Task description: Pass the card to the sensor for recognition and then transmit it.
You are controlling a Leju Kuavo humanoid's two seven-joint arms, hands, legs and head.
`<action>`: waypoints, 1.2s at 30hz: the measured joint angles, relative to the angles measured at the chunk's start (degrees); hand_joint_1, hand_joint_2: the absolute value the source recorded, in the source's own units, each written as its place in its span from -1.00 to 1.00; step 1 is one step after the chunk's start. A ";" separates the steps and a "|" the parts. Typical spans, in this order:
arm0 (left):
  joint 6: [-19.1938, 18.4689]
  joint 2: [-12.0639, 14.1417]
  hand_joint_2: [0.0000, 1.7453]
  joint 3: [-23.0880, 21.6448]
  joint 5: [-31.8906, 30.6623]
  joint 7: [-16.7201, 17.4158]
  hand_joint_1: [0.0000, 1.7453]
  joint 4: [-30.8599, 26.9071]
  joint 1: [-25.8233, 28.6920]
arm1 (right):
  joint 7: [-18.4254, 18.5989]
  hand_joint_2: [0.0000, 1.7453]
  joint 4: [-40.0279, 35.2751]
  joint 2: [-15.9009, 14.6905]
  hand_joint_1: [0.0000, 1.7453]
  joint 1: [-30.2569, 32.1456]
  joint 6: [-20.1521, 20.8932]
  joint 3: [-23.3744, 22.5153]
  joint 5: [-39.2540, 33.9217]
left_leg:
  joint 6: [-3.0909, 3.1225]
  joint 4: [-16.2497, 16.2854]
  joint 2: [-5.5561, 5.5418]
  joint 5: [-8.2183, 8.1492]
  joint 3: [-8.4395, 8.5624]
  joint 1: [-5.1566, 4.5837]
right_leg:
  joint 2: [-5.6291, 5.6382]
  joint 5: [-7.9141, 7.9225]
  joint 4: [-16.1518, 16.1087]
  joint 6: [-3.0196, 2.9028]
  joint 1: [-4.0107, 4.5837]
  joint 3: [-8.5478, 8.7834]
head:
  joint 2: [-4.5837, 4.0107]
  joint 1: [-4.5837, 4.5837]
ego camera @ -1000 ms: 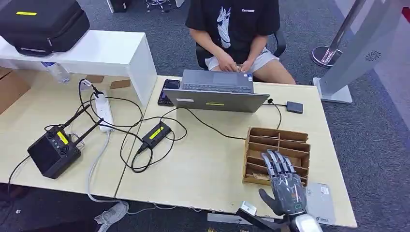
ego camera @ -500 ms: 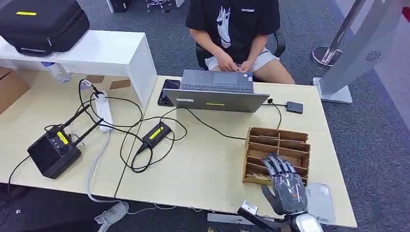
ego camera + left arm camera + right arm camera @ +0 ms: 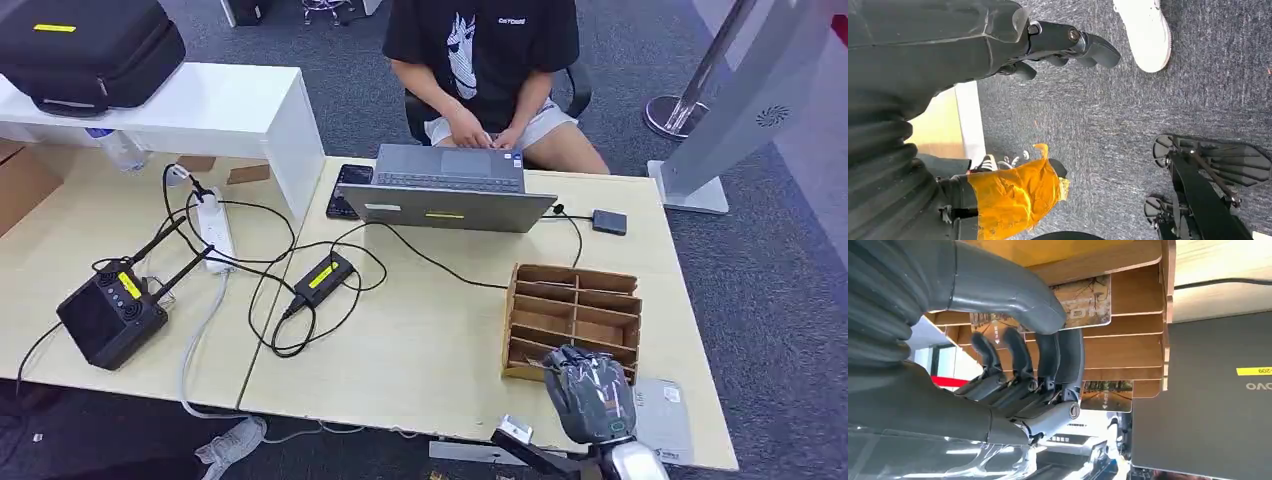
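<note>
Three cards sit in the wooden rack on the table. Your right hand curls over the near slot, thumb on one card, fingers behind it. Thin, stiff and slick, I think; pinch its free edge. Laptop label reads "OVO". Left hand hangs, holding nothing.
</note>
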 joint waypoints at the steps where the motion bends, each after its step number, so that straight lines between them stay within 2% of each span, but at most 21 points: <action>1: 0.00 0.00 1.00 0.00 0.02 0.00 -1.00 0.00 0.00 | 0.15 1.00 -0.07 0.00 0.78 0.00 0.06 0.00 0.02 | 0.00 0.00 0.00 0.00 0.00 0.00 | 0.00 0.00 0.00 0.00 0.00 0.00 | 0.00 0.00; 6: -0.04 0.00 1.00 0.00 0.11 0.00 -1.00 0.00 0.00 | 0.33 1.00 -0.26 0.00 0.88 0.01 0.07 -0.02 0.13 | 0.00 0.00 0.00 0.00 0.00 0.00 | 0.00 0.00 0.00 0.00 0.00 0.00 | 0.00 0.00; 7: -0.02 0.00 1.00 0.00 0.11 0.00 -1.00 0.00 0.00 | 0.39 1.00 -0.48 0.00 1.00 0.05 -0.02 -0.04 0.15 | 0.00 0.00 0.00 0.00 0.00 0.00 | 0.00 0.00 0.00 0.00 0.00 0.00 | 0.00 0.00; 10: 0.00 0.00 1.00 0.00 0.20 0.00 -1.00 0.00 0.01 | 0.55 1.00 -1.07 0.00 1.00 0.38 -0.87 -0.15 1.29 | 0.00 0.00 0.00 0.00 0.00 0.00 | 0.00 0.00 0.00 0.00 0.00 0.00 | 0.00 0.00; 16: 0.22 -0.02 1.00 0.02 0.46 0.00 -1.00 0.00 0.02 | 0.05 1.00 -4.91 0.35 1.00 2.11 -6.58 -0.83 3.76 | 0.00 0.00 0.00 0.00 -0.01 0.00 | 0.00 0.00 0.00 0.00 0.00 -0.01 | 0.00 0.00; 20: 0.33 -0.02 1.00 0.02 0.70 0.00 -1.00 0.00 0.03 | -0.39 1.00 -8.47 0.72 1.00 3.35 -8.98 -1.29 4.98 | 0.00 0.00 0.00 0.00 -0.01 0.00 | 0.00 0.00 0.00 0.00 0.00 -0.01 | 0.00 0.00; 26: 0.55 -0.02 1.00 0.04 1.09 0.00 -1.00 0.00 0.08 | -1.07 1.00 -16.00 1.07 1.00 6.25 -10.03 -3.06 6.64 | 0.00 0.00 0.00 0.00 -0.01 0.00 | 0.00 0.00 0.00 0.00 0.00 0.00 | 0.00 0.00; 31: 0.98 -0.04 1.00 0.07 1.38 0.00 -1.00 0.00 0.09 | -4.18 1.00 -21.51 1.97 1.00 8.24 -10.03 -5.29 4.45 | 0.00 0.00 0.01 0.00 -0.02 0.00 | 0.00 0.00 0.00 0.00 0.00 0.01 | 0.00 0.00; 33: 0.98 -0.04 1.00 0.07 1.14 0.02 -1.00 0.00 0.08 | -6.65 1.00 -22.51 3.00 1.00 7.75 -10.06 -6.17 1.83 | 0.00 -0.01 0.06 0.00 0.00 0.00 | 0.05 0.00 0.00 0.00 0.00 0.01 | 0.00 0.00; 36: 0.90 -0.04 1.00 0.07 0.31 0.09 -1.00 0.00 0.05 | -7.58 1.00 -22.15 4.06 1.00 5.31 -10.06 -6.62 -0.54 | -0.02 -0.01 0.08 0.02 0.02 0.01 | 0.08 0.01 0.02 -0.01 0.01 0.01 | 0.00 0.00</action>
